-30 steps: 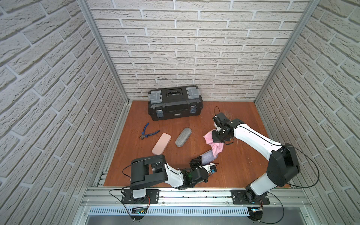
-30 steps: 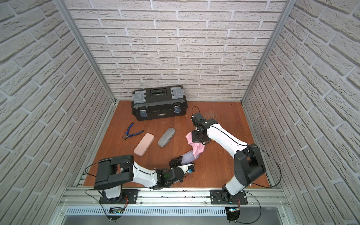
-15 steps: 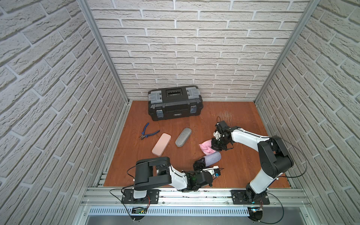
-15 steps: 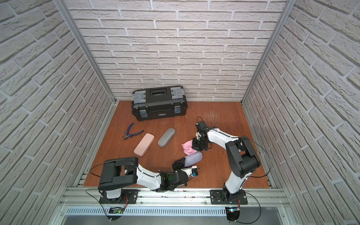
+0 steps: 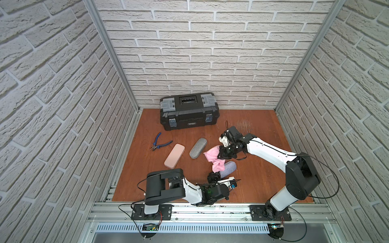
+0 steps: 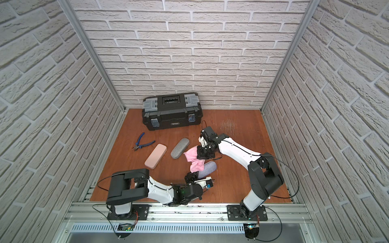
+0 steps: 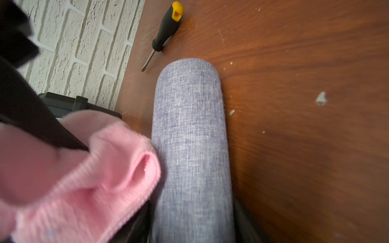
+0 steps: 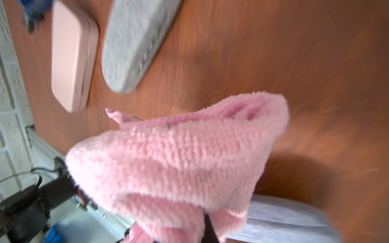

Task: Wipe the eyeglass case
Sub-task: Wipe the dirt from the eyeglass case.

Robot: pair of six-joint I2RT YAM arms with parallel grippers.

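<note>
A blue-grey fabric eyeglass case [image 5: 229, 167] [image 6: 209, 167] lies near the table's front middle. My left gripper [image 5: 216, 176] [image 6: 192, 176] is shut on its near end; in the left wrist view the case [image 7: 189, 136] runs away from the jaws. My right gripper [image 5: 223, 152] [image 6: 199, 153] is shut on a pink cloth [image 5: 214, 157] [image 6: 194, 160]. The cloth hangs down onto the case's left side. In the right wrist view the cloth [image 8: 179, 157] fills the middle and hides most of the case [image 8: 284, 218].
A pink case [image 5: 174, 155] and a grey case [image 5: 197, 148] lie left of the cloth. Blue pliers [image 5: 161, 144] lie further left, and a black toolbox [image 5: 189, 111] stands at the back. A screwdriver [image 7: 166, 27] lies beyond the held case.
My right gripper dipped toward the case with the cloth bunched, then rose and shifted left, so the cloth now hangs looser. The left gripper kept the case almost still.
</note>
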